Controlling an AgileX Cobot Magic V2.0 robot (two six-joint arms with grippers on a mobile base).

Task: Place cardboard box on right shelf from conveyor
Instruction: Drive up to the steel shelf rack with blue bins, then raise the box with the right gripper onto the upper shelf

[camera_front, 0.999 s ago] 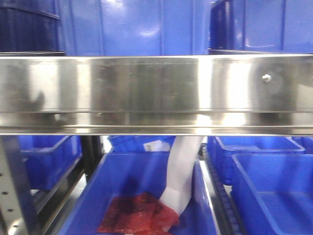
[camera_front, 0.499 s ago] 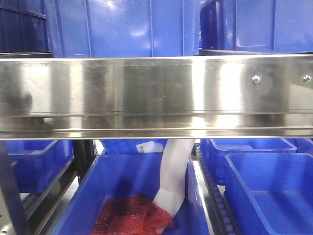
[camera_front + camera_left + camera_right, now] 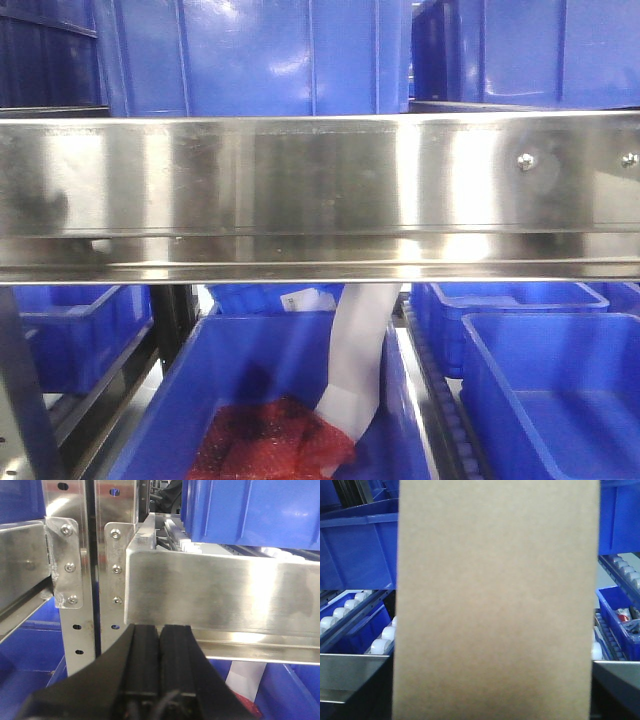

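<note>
The cardboard box (image 3: 495,605) stands upright before the right shelf (image 3: 350,672), filling the right wrist view — the right tool's grip cannot be told. The left tool (image 3: 160,645), facing that shelf's rail, is pressed together.

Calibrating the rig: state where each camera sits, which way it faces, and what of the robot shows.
Front-facing: at rail height, squarely facing the right shelf, blue bins above and below; no robot part shows.
Left wrist: behind the left tool, shut and empty, facing the rail's end and a bolted upright.
Right wrist: faces the cardboard box, which fills the view; roller tracks beside it; tool hidden.
Shared: front and left wrist views both show the steel rail under blue bins.
</note>
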